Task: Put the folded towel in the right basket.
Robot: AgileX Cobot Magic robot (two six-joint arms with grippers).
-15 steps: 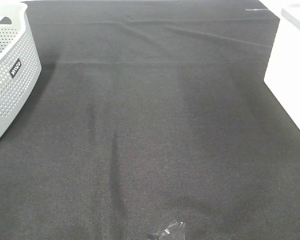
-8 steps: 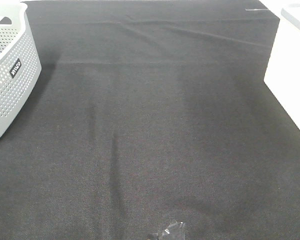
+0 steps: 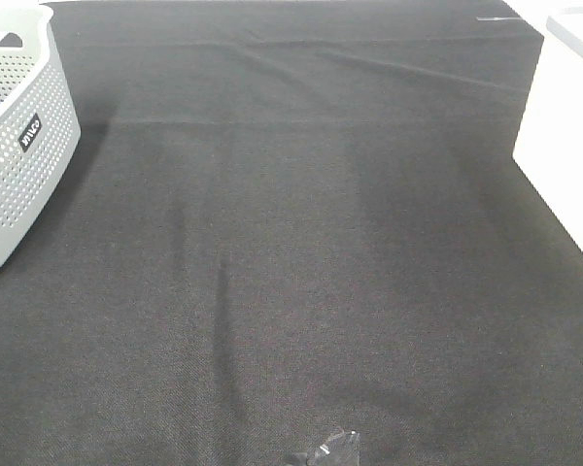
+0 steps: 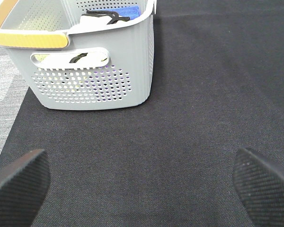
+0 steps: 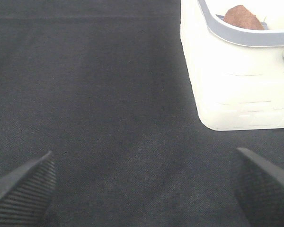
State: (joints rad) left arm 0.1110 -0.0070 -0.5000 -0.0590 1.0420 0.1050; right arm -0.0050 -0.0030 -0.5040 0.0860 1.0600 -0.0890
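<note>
A rust-brown folded towel [image 5: 244, 18] lies inside the white right basket [image 5: 236, 85]; only its top shows over the rim. This basket stands at the right edge of the exterior view [image 3: 564, 126], where the towel is hidden. My right gripper [image 5: 144, 182] is open and empty, low over the black cloth, short of the basket. My left gripper [image 4: 142, 177] is open and empty over the cloth, a little way from the grey perforated left basket [image 4: 92, 71]. Neither gripper shows in the exterior view.
The grey basket [image 3: 19, 146] stands at the table's left edge and holds blue and black items [image 4: 109, 14]. A black cloth [image 3: 301, 252] covers the table. A small shiny scrap [image 3: 330, 451] lies at its front edge.
</note>
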